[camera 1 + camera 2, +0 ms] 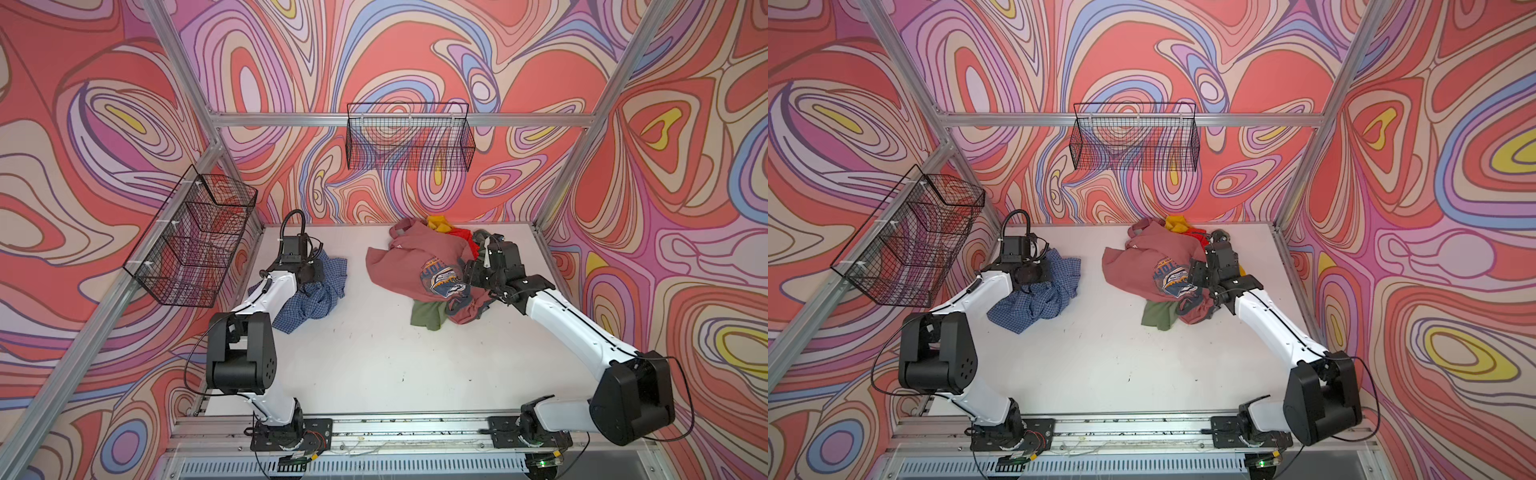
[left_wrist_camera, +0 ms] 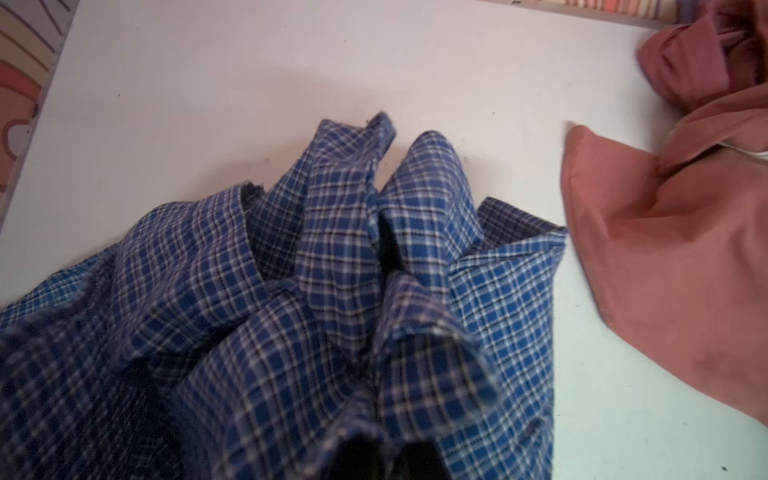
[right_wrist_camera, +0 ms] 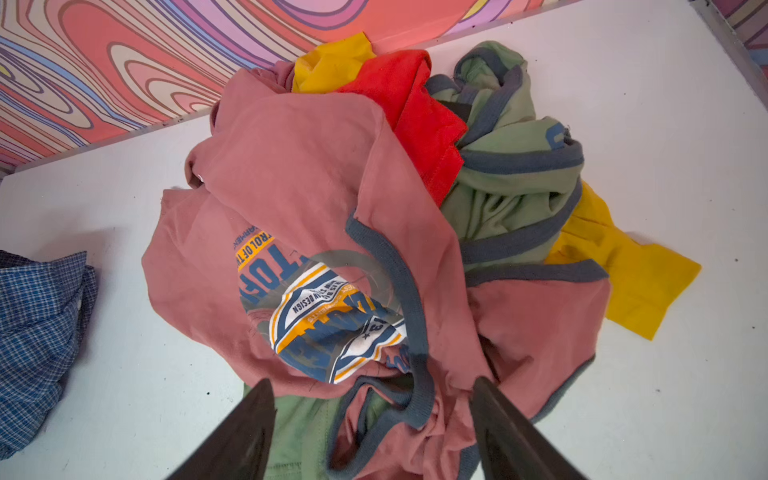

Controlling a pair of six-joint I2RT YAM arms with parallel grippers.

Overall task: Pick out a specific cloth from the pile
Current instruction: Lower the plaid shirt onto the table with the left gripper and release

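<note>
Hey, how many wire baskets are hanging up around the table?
2. The side basket hangs on the left frame rail. The back basket hangs on the rear rail, above the table's far edge. None appears hidden.

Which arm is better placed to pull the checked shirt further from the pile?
Left. The left pincer is shut on the checked shirt, already apart from the pile. The right pincer stands open over the pink T-shirt.

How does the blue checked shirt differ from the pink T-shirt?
The checked shirt has blue checks; the pink T-shirt is plain with a printed badge. The checked shirt lies alone; the pink T-shirt tops the pile. The left gripper is shut on the checked shirt; the right gripper hangs open over the pink T-shirt. Both are crumpled on the table.
</note>
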